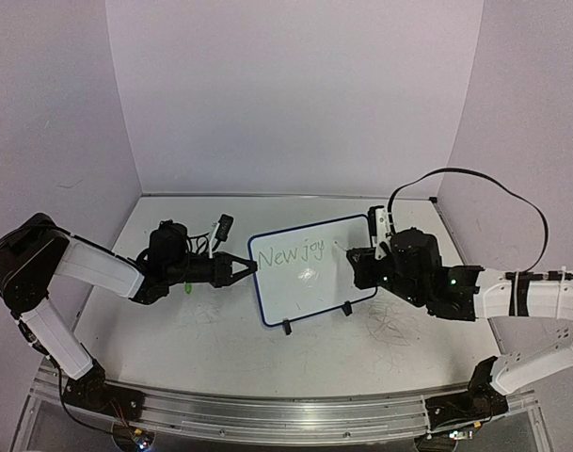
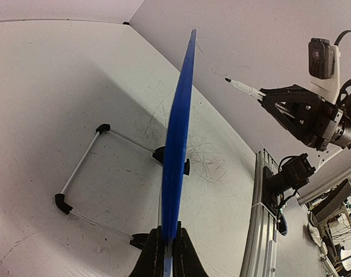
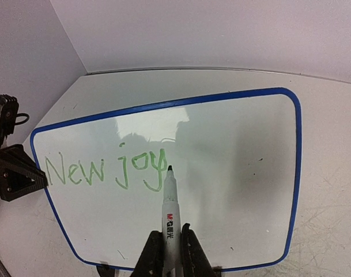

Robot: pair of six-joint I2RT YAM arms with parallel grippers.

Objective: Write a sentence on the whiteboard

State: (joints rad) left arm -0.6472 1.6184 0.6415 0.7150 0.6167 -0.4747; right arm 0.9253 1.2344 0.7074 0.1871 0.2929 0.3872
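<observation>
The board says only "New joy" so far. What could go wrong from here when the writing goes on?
1. The left gripper pinches the whiteboard at one edge only; pressure from the marker towards the far side might swing or tip it.
2. The marker's tip sits right beside the green words; a stray touch might smear the "y".

White table [image 1: 220, 348], scuffed, grey scribbles [image 1: 391, 325] thickest toward the right front. The whiteboard [image 1: 310, 282] stands on it near the middle on two black feet [image 1: 286, 328], and a thin wire stand [image 2: 83, 167] with black corner pieces lies flat on the surface on the board's back side, joined at the feet. Ribbed metal rail [image 1: 267, 414] runs along the whole near edge.
</observation>
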